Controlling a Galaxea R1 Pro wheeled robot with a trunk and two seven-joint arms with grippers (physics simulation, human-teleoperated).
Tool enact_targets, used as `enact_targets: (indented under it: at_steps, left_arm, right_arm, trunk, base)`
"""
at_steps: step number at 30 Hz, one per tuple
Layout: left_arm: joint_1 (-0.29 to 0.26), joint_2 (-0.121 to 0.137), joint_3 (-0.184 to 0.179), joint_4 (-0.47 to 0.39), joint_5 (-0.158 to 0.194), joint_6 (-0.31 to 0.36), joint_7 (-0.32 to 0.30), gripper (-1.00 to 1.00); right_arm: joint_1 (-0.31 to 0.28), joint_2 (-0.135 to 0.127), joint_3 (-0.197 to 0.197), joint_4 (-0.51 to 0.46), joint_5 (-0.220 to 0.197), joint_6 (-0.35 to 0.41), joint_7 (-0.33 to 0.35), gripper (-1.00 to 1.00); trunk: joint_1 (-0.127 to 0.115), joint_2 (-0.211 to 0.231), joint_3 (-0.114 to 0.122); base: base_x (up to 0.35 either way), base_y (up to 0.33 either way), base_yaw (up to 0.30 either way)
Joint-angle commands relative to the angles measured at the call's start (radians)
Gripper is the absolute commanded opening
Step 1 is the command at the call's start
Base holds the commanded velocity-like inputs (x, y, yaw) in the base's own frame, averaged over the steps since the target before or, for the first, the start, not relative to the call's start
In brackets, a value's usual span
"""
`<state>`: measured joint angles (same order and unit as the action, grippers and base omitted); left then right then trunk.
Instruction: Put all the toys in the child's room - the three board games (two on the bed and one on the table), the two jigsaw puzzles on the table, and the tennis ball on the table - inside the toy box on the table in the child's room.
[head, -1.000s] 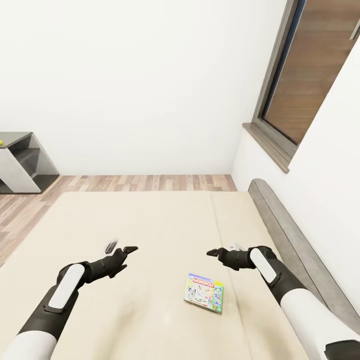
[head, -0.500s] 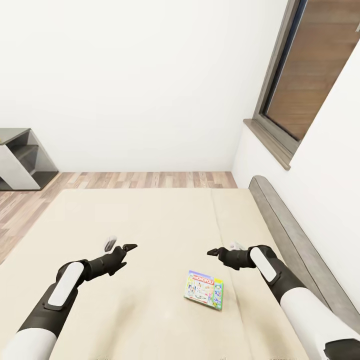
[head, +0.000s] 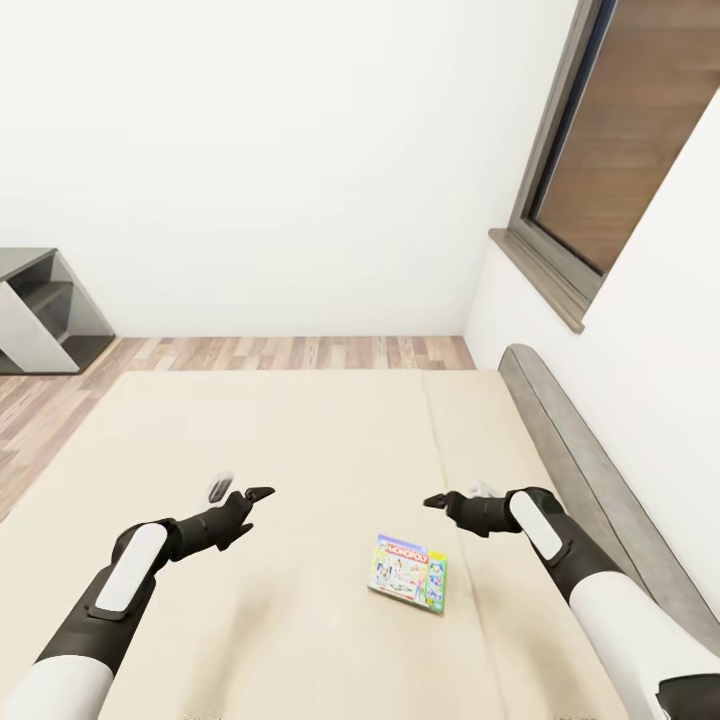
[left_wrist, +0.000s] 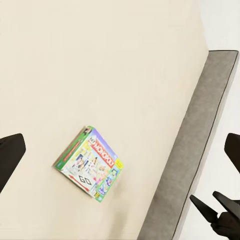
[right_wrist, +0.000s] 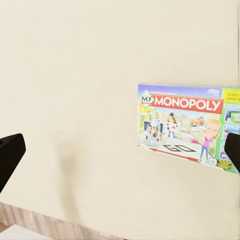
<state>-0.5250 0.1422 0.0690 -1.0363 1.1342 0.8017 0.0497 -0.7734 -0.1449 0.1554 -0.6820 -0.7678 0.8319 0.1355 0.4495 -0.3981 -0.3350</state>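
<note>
Beige mattress of the bed (head: 300, 430) carries the Monopoly box (head: 409, 574), flat, white-green with a red banner, between my left gripper (head: 238, 491) and right gripper (head: 458, 493), both spread and empty, while my right wrist view makes "MY MONOPOLY" readable, the smaller print perhaps too blurred.

— Where's the Monopoly box (head: 408, 572)?
— On the bed (head: 330, 440), toward the headboard (head: 580, 470) side (at the right).
— And the grippers?
— Left gripper (head: 236, 493) and right gripper (head: 458, 497) hover apart, beyond the box.
</note>
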Motion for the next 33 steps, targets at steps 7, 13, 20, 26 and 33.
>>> enact_targets:
  at_steps: [7,13,20,26,33]
  left_arm:
    - [-0.001,-0.001,0.002,-0.001,0.007,0.005,0.005,1.0]
    - [-0.001,-0.001,0.002,-0.001,0.007,0.005,0.006,1.0]
    - [-0.001,-0.002,0.002,-0.001,0.007,0.005,0.006,1.0]
    - [-0.001,-0.003,0.002,-0.001,0.007,0.005,0.006,1.0]
    - [-0.002,-0.004,0.001,-0.001,0.007,0.005,0.006,1.0]
  right_arm:
    - [-0.003,-0.011,0.0,0.0,0.007,0.001,-0.008,1.0]
    - [-0.011,-0.02,-0.001,0.002,0.007,0.001,-0.038,1.0]
    - [-0.037,-0.024,-0.002,0.036,0.006,-0.001,-0.068,1.0]
    - [-0.077,-0.024,-0.001,0.11,0.006,-0.025,-0.081,1.0]
    - [-0.103,-0.024,0.0,0.169,0.006,-0.063,-0.086,1.0]
  trunk:
    - [0.0,-0.002,-0.013]
    - [0.0,-0.002,-0.023]
    - [0.0,-0.002,-0.034]
    - [0.0,-0.002,-0.044]
    - [0.0,-0.002,-0.055]
  base:
    - [0.0,0.0,0.0]
    - [0.0,0.0,0.0]
    - [0.0,0.0,0.0]
    - [0.0,0.0,0.0]
    - [0.0,0.0,0.0]
